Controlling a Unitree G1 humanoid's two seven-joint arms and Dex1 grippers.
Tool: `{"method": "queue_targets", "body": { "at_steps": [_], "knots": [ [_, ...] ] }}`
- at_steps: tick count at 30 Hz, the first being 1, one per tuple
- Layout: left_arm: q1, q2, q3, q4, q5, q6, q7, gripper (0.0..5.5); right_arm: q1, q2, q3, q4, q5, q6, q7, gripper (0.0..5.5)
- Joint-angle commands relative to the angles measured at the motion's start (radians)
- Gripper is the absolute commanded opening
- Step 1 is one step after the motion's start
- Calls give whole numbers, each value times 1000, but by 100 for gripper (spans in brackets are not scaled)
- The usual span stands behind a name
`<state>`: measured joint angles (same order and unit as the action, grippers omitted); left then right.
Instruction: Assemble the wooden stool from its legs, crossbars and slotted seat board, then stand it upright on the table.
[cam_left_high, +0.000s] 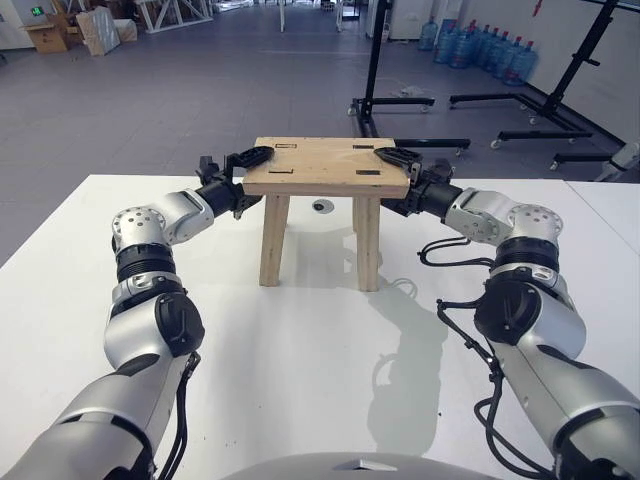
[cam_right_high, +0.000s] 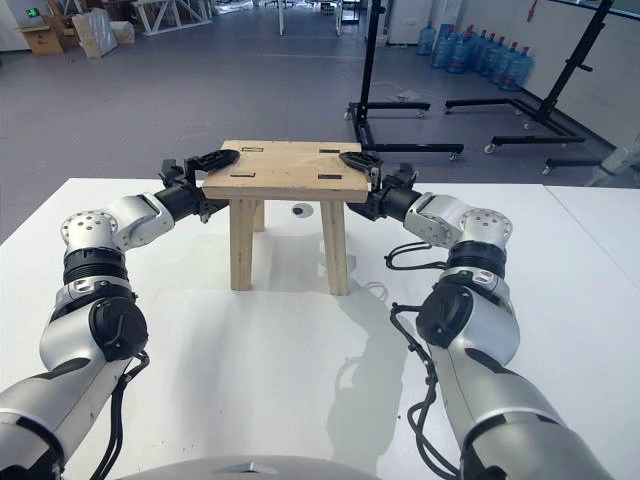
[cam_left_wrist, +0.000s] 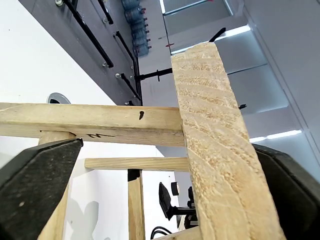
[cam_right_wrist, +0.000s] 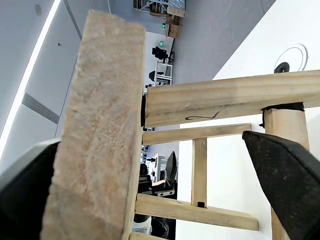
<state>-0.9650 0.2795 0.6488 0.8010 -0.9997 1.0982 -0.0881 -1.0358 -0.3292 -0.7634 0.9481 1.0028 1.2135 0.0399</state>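
Observation:
The wooden stool stands upright on the white table (cam_left_high: 300, 360), its slotted seat board (cam_left_high: 325, 165) resting on pale legs (cam_left_high: 272, 240). My left gripper (cam_left_high: 248, 178) is open around the board's left end, one finger above and one below. My right gripper (cam_left_high: 398, 182) is open around the right end in the same way. In the left wrist view the board's edge (cam_left_wrist: 215, 140) lies against one black finger (cam_left_wrist: 295, 190), while the other finger (cam_left_wrist: 35, 180) stands apart near a crossbar (cam_left_wrist: 90, 122). The right wrist view shows the board (cam_right_wrist: 100, 125) beside one finger (cam_right_wrist: 25, 195), with the other finger (cam_right_wrist: 285, 170) clear of it.
A round cable hole (cam_left_high: 321, 206) sits in the table behind the stool. Loose black cables (cam_left_high: 440, 250) trail from my right arm. Beyond the table's far edge stand black metal frames (cam_left_high: 400, 100) and water bottles (cam_left_high: 490, 45) on the grey floor.

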Motion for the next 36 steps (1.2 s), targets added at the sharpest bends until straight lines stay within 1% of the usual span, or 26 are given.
{"method": "queue_targets", "body": {
  "at_steps": [1, 5, 7, 8, 10, 11, 12, 13, 14, 15, 17, 21, 25, 27, 30, 34, 36],
  "knots": [
    [8, 50, 40, 26, 7, -23, 1, 538, 18, -82, 25, 98, -78, -66, 14, 540],
    [-1, 100, 102, 10, -24, -38, -2, 538, -20, -159, 21, 154, -83, -114, 64, 540],
    [-5, 135, 129, -7, -23, -75, 3, 538, -36, -198, 18, 165, -96, -127, 91, 540],
    [28, 161, 99, -58, 27, -125, -21, 538, -21, -223, 45, 139, -127, -155, 127, 540],
    [216, 210, -129, -264, 314, -385, -72, 538, 74, -230, 166, 3, -254, -319, 206, 540],
    [339, 221, -292, -344, 531, -599, -53, 538, 165, -184, 257, -110, -369, -502, 201, 540],
    [445, 193, -377, -386, 685, -780, 12, 538, 268, -110, 362, -202, -504, -712, 154, 540],
    [529, 150, -417, -396, 789, -911, 94, 538, 367, -23, 439, -268, -631, -908, 38, 540],
    [584, 112, -429, -405, 852, -993, 163, 538, 440, 31, 510, -310, -738, -1051, -48, 540],
    [631, 75, -441, -435, 886, -1052, 192, 538, 497, 74, 553, -339, -808, -1140, -113, 540],
    [692, 22, -476, -478, 944, -1153, 229, 538, 570, 135, 561, -391, -866, -1235, -196, 540],
    [741, -58, -496, -501, 959, -1228, 237, 538, 655, 188, 550, -480, -936, -1366, -301, 540],
    [772, -106, -497, -555, 921, -1223, 197, 538, 746, 216, 551, -612, -971, -1383, -346, 540],
    [794, -130, -504, -577, 918, -1209, 191, 538, 802, 238, 570, -654, -947, -1386, -295, 540],
    [813, -176, -532, -582, 931, -1190, 192, 538, 874, 282, 630, -660, -928, -1412, -202, 540],
    [821, -211, -543, -598, 930, -1172, 189, 538, 921, 318, 688, -684, -958, -1433, -158, 540],
    [836, -221, -552, -610, 942, -1165, 187, 538, 938, 330, 698, -694, -965, -1434, -157, 540]
  ]
}}
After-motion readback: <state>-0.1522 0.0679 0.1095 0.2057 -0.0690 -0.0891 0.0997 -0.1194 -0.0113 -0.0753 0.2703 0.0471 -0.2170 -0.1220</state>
